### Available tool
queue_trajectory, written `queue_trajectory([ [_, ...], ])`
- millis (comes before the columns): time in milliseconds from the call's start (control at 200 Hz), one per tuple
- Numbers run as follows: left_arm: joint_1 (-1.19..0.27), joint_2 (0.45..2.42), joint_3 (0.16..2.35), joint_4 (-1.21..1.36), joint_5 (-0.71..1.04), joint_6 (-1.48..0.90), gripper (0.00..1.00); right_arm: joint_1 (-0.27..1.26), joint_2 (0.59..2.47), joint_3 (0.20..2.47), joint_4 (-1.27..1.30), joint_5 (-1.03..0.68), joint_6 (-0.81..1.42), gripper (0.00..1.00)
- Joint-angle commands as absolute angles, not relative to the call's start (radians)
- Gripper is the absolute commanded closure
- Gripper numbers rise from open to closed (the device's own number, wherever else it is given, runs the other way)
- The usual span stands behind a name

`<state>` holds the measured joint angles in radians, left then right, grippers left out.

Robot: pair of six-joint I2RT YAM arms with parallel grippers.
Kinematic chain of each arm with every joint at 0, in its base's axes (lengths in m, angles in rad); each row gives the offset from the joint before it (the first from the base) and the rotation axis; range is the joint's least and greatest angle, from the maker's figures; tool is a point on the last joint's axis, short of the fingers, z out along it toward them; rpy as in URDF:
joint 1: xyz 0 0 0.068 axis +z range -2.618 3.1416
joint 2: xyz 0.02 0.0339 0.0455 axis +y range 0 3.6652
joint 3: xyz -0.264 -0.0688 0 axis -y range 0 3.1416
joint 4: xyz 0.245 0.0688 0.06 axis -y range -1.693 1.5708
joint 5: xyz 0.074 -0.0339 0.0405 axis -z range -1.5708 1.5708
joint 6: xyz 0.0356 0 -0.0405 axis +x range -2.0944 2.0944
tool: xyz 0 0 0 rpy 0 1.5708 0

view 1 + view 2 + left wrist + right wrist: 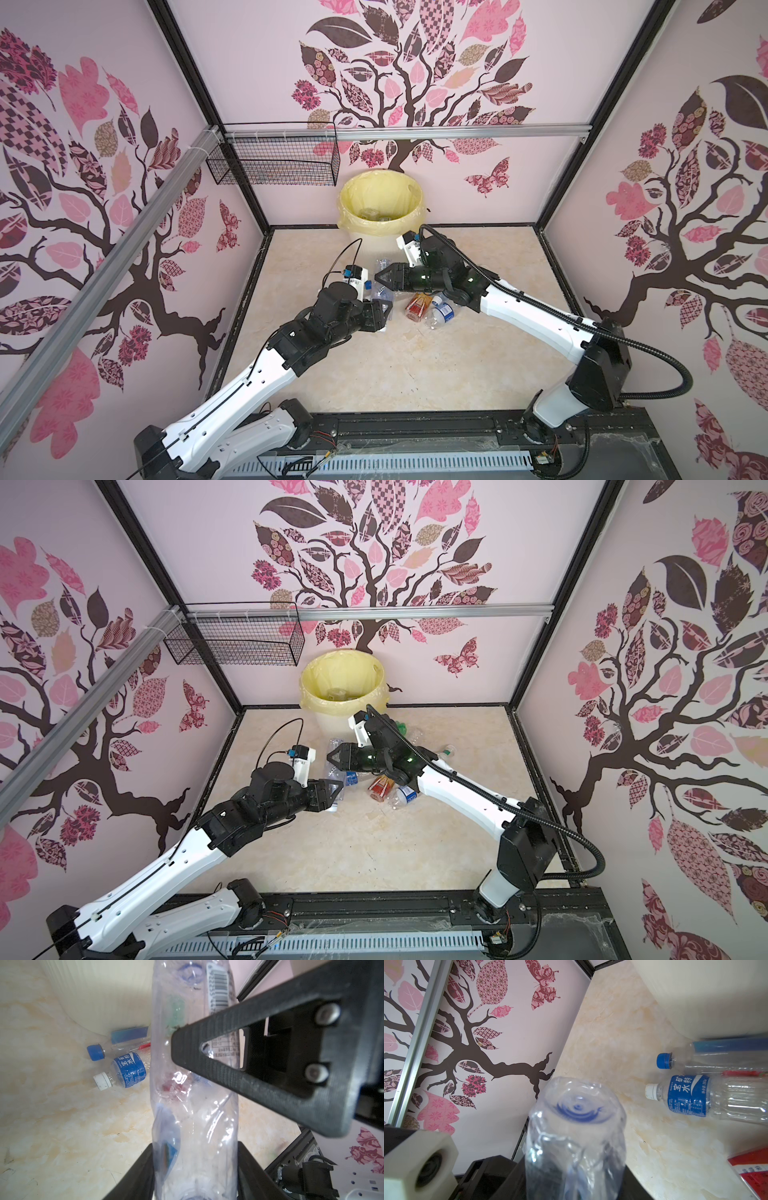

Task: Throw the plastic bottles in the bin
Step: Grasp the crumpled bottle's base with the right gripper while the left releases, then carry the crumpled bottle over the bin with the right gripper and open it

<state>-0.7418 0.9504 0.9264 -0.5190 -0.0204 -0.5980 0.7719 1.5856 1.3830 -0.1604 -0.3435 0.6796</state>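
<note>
Bottle: dented clear bottle (pixel 193 1105), mid-floor, just near of the bin (pixel 417 195).
Right: your right gripper (pixel 377 277) is clamped on it.
Left: left gripper (pixel 390 316) flanks it; grip unclear.
Handling: looks light, crumply and slick, so pinch mid-body.

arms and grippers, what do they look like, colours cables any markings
Both arms have glossy white link shells, left arm and right arm, with black joint housings. The left gripper and right gripper are black, with triangular open-framed ribbed fingers fixed by silver screws. A thin black cable loops at the left wrist; a thick corrugated black hose runs along the right.
</note>
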Motion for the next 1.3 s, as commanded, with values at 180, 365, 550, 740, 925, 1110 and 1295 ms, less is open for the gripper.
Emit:
queue_trajectory([
  [180, -0.743, 0.897, 1.011, -0.612, -0.077, -0.543, 0.11, 0.707, 1.572, 1.553, -0.283, -0.203, 0.53, 0.5],
  [365, -0.743, 0.897, 1.099, -0.667, -0.141, -0.472, 0.03, 0.64, 1.562, 1.688, -0.312, -0.077, 0.436, 0.5],
  [550, -0.744, 1.011, 1.28, -0.716, -0.158, -0.383, 0.03, 0.639, 1.57, 1.837, -0.244, 0.109, 0.285, 0.49],
  [740, -0.743, 1.069, 1.386, -0.677, -0.172, -0.351, 0.03, 0.639, 1.586, 1.992, -0.111, 0.231, 0.139, 0.48],
  [925, -0.741, 1.105, 1.466, -0.669, -0.193, -0.319, 0.03, 0.639, 1.579, 2.051, 0.082, 0.298, 0.04, 0.44],
  [1110, -0.737, 1.101, 1.499, -0.668, -0.228, -0.287, 0.03, 0.638, 1.624, 2.086, 0.203, 0.329, -0.018, 0.43],
  [1295, -0.707, 1.08, 1.461, -0.651, -0.235, -0.288, 0.03, 0.627, 1.831, 2.16, 0.175, 0.3, 0.026, 0.43],
])
